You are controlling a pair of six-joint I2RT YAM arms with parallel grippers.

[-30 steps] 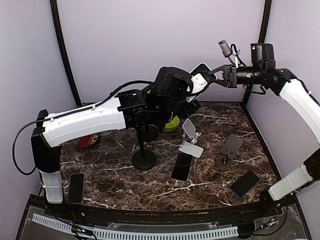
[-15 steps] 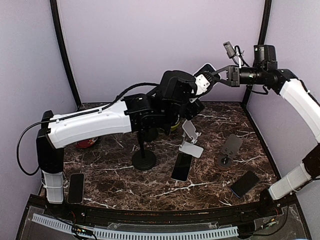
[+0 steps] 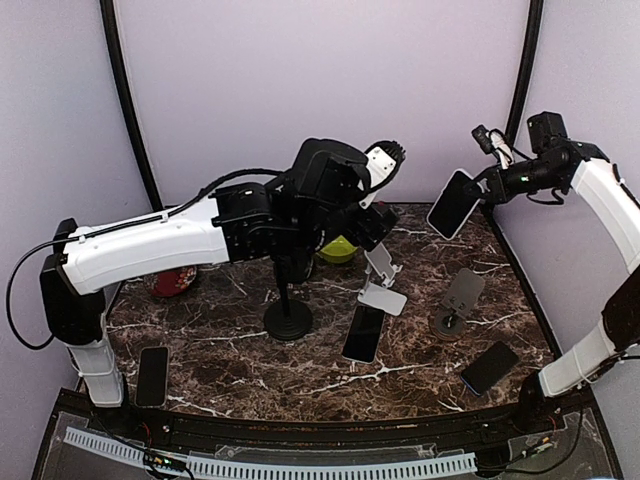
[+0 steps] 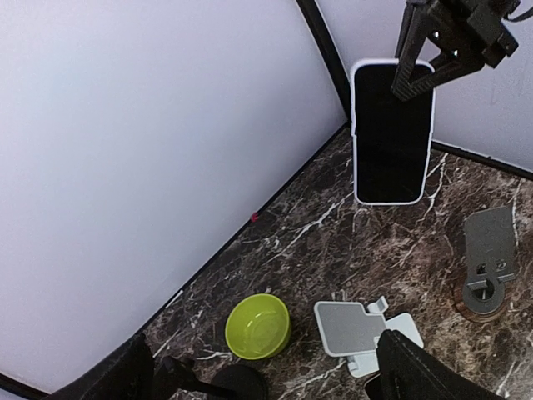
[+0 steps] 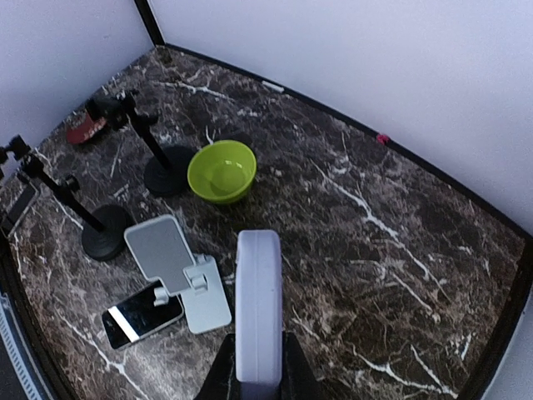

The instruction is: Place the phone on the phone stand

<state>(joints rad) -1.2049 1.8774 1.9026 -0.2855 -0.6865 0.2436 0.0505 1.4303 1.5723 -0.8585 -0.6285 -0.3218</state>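
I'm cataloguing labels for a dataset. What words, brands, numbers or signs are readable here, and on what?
No readable text anywhere.
The held phone has a blank dark screen; the white stand, grey stand and green bowl show no markings.

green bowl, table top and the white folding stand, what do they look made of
Green bowl: probably plastic, uniform lime colour with a soft sheen.
Table top: marble look, dark brown with white veins, slightly glossy; could be a printed laminate.
White folding stand: likely plastic or painted metal, matte, with a grey pad on its plate.
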